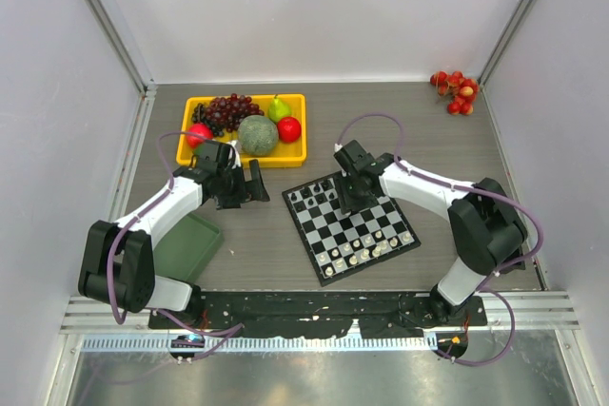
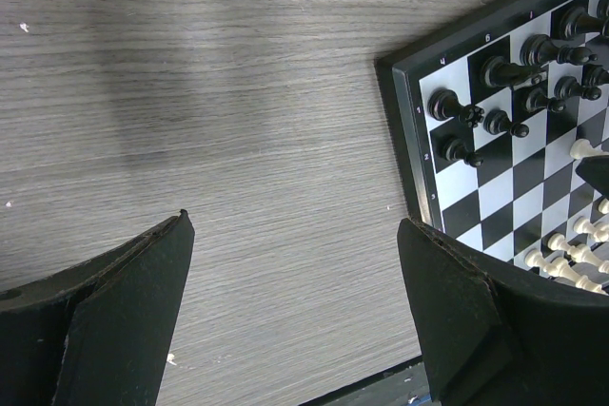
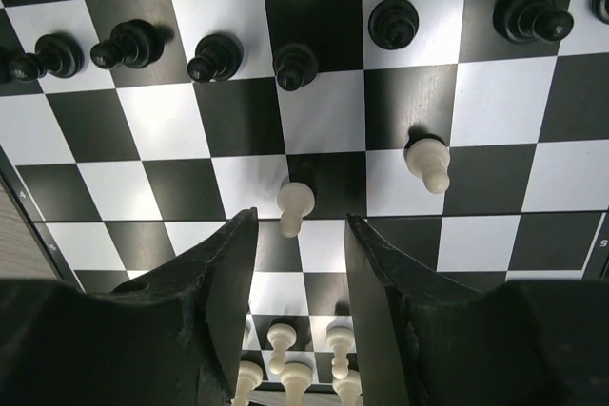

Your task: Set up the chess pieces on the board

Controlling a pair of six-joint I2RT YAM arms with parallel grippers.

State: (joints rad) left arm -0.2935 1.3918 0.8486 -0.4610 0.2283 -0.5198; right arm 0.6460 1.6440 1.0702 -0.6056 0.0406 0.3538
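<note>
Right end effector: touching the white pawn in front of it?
Apart. Right wrist view shows the white pawn standing alone beyond the open right end effector, board visible between pawn and fingertips.

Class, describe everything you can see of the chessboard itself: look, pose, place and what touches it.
The chessboard is a small square of black and white checks inside a thin black border with tiny markings. It lies flat on the grey wood-grain table, turned at an angle, right of the yellow tray. Black pieces stand at its far side, cream pieces mostly at the near side. The right gripper hangs above it, jaws apart, apparently not touching.
</note>
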